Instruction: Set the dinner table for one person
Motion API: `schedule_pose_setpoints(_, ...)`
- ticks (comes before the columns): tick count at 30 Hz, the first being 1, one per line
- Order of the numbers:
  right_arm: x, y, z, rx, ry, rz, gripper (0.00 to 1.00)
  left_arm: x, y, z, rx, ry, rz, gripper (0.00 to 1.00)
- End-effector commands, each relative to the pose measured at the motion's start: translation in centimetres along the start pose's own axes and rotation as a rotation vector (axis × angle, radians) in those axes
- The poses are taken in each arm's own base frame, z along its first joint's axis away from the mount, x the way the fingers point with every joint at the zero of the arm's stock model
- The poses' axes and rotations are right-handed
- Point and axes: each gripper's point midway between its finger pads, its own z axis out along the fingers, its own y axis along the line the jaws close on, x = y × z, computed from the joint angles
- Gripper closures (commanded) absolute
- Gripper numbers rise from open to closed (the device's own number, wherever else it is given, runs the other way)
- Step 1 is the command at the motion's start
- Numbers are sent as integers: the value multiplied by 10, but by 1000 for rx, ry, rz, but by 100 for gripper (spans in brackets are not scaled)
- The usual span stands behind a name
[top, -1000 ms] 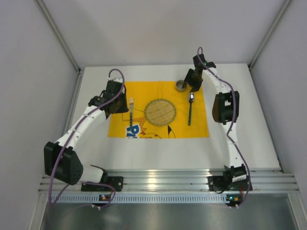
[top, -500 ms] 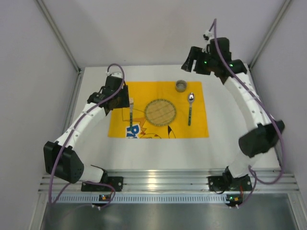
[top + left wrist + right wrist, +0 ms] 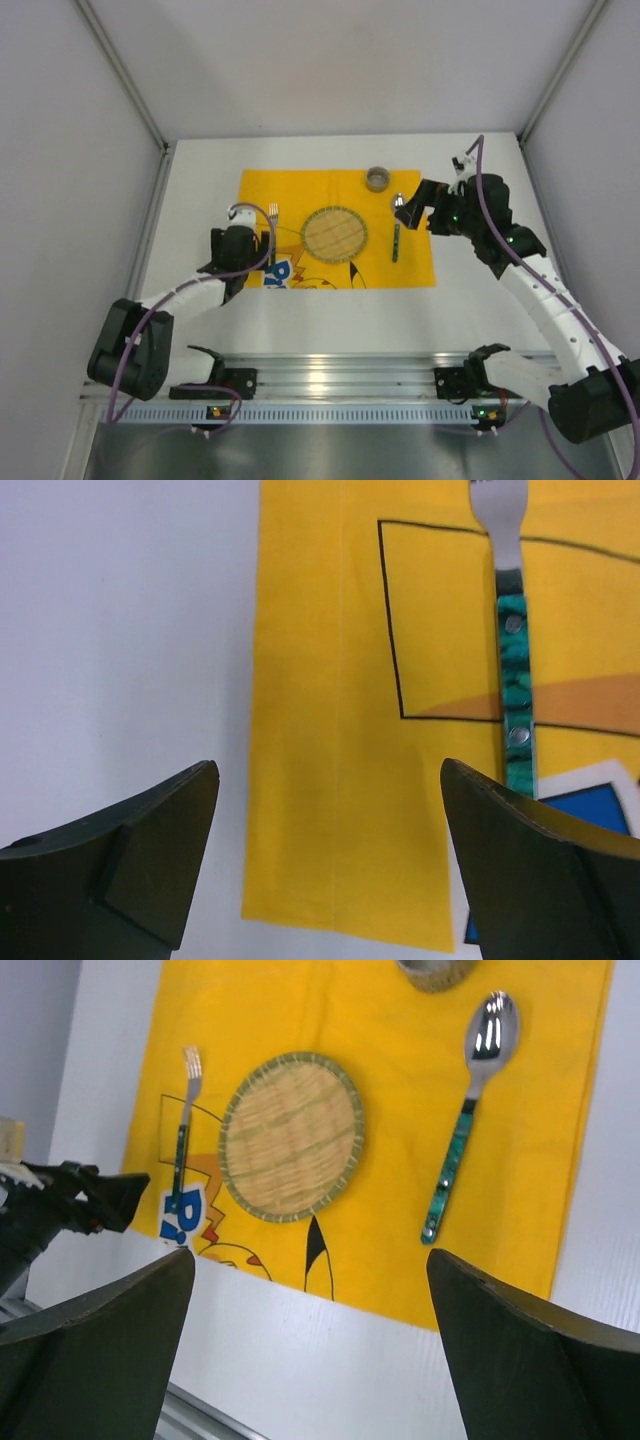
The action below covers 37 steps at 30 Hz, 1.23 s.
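The dinner table (image 3: 330,320) fills the workspace in front of both arm bases. A yellow printed mat (image 3: 300,190) lies flat on it, toward the far half. On the mat sit a round woven plate (image 3: 335,233) at the centre, a green-handled fork (image 3: 272,225) toward the mat's left edge, a green-handled spoon (image 3: 396,240) toward its right edge, and a small round cup (image 3: 378,179) near its far edge between plate and spoon. All four pieces are apart from one another, and the fork and spoon run roughly parallel to the mat's sides. The left hand (image 3: 240,250) hovers by the mat's near-left corner with its fingers (image 3: 130,860) spread wide and nothing between them. Its wrist view shows only mat and bare table in the gap, with the fork off to one side. The right hand (image 3: 412,208) hangs above the mat's right part near the spoon bowl, also spread wide and empty. Its wrist view looks down on the whole setting from some height. The laying-out looks finished, so the step in hand is most likely letting go and clearing off. The next move probably calls for each arm to rise before it pulls toward its base. That way the left hand would not catch the cloth's corner or nudge the fork, and the right would stay clear of the spoon and cup.
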Motion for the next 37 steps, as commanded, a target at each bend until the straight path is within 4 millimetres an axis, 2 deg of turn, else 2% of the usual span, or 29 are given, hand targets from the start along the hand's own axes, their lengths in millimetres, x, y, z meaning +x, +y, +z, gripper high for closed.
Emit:
schedule_pose_setpoints(1, -1, -11, -12, 85, -59, 112, 0, -84, 3, -18, 61, -504, -41, 1)
schedule_pose_setpoints(4, -5, -16, -20, 119, -97, 154, 0, -75, 7, -4, 89, -507, -56, 2)
schedule_pose_setpoints(5, -7, -13, -24, 109, -109, 144, 0, -65, 15, 9, 66, -476, -59, 2)
schedule_pose_setpoints(7, -9, -11, -28, 99, -120, 138, 0, -64, 24, 16, 23, -486, -63, 2)
schedule_pose_setpoints(8, -7, -6, -31, 67, -113, 112, 0, -62, 33, 20, -3, -497, -76, 2)
schedule_pose_setpoints(9, -7, -3, -33, 48, -114, 94, 0, -52, 35, 28, -3, -477, -78, 2)
schedule_pose_setpoints(13, 3, -2, -38, 17, -103, 48, 1, -46, 45, 43, 42, -477, -156, 2)
schedule_pose_setpoints(14, 3, 0, -42, 6, -112, 34, 0, -45, 54, 45, 40, -486, -182, 2)
schedule_pose_setpoints(15, 4, 1, -44, 1, -112, 31, 0, -47, 53, 43, 58, -515, -184, 2)
schedule_pose_setpoints(16, 7, 3, -45, -16, -109, 21, 0, -38, 54, 46, 65, -483, -192, 2)
schedule_pose_setpoints(19, 18, 1, -43, -25, -83, 20, 0, -41, 48, 47, 100, -474, -173, 2)
schedule_pose_setpoints(21, 34, -5, -36, -27, -36, 24, 0, -40, 48, 47, 100, -471, -173, 2)
schedule_pose_setpoints(27, 64, -21, -19, -1, 25, 44, 0, -42, 48, 46, 98, -479, -168, 2)
schedule_pose_setpoints(31, 69, -30, -16, 41, 41, 46, 0, -42, 48, 46, 98, -479, -168, 1)
schedule_pose_setpoints(37, 66, -25, -14, -1, 27, 4, 0, -41, 48, 46, 98, -478, -168, 2)
